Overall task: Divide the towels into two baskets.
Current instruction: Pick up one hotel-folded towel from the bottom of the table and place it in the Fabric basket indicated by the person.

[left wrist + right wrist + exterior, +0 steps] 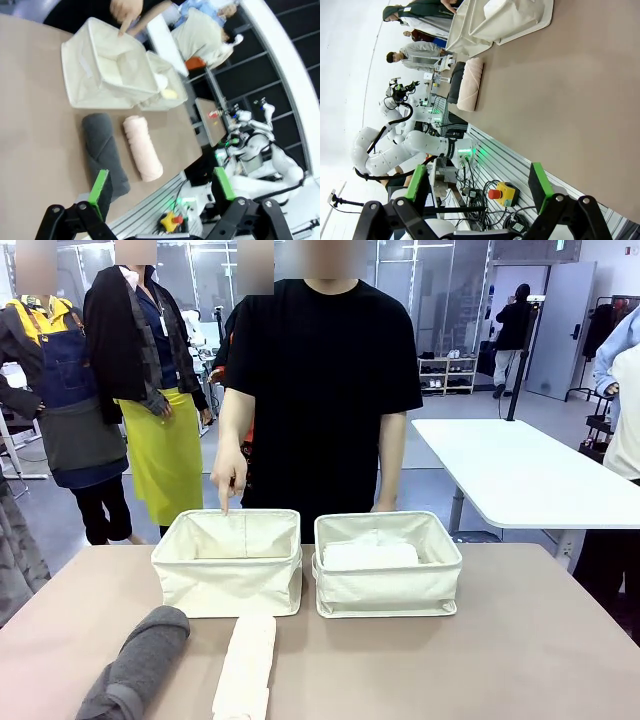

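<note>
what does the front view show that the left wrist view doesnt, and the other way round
Front view: a clear look at the white towel lying in the right basket, and the person's black shirt. Left wrist view: the open left pincer above the table, and a red stop button past its edge. Both: the dark grey towel beside the cream-peach towel, and the person's hand pointing at the left basket.

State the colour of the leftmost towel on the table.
The towel is dark grey; the front view shows it best.
</note>
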You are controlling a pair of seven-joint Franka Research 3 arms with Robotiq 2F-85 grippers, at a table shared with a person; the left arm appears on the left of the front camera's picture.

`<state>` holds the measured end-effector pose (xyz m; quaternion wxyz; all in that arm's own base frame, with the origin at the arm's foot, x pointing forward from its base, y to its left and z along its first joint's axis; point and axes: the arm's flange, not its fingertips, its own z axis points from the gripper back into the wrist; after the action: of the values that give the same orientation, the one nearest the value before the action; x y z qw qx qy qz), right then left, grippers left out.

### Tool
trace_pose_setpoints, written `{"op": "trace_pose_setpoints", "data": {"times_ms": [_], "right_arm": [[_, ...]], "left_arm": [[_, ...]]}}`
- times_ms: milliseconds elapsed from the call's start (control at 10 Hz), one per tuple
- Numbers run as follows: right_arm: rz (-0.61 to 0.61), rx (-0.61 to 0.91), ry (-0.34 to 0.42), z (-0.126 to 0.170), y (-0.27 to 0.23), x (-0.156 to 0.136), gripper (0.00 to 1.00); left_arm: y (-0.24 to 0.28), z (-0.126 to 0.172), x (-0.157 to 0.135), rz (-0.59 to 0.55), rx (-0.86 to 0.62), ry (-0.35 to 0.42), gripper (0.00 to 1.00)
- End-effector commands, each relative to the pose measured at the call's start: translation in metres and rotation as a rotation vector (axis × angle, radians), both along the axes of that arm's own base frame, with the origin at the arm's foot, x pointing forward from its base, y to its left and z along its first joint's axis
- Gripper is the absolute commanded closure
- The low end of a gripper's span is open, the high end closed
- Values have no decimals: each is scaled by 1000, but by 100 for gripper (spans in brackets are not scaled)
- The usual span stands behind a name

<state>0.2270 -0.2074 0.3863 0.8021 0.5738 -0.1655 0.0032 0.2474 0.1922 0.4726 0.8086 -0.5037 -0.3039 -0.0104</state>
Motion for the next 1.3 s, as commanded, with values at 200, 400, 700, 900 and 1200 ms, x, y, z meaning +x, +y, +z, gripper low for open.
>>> {"op": "trace_pose_setpoints", "data": {"times_ms": [200, 400, 700, 900, 1200], "right_arm": [[-2, 10, -10, 2, 0, -2, 0], [-2, 10, -10, 2, 0, -2, 0], [-2, 10, -10, 2, 0, -2, 0], [-2, 10, -10, 2, 0, -2, 0], [-2, 10, -10, 2, 0, -2, 0]], "left_arm": [[-88, 18, 18, -114, 338, 171, 0], [-135, 9, 38, -200, 485, 249, 0], [-179, -15, 57, -258, 665, 313, 0], [-200, -35, 60, -262, 709, 362, 0], [-224, -68, 68, -223, 814, 397, 0]]}}
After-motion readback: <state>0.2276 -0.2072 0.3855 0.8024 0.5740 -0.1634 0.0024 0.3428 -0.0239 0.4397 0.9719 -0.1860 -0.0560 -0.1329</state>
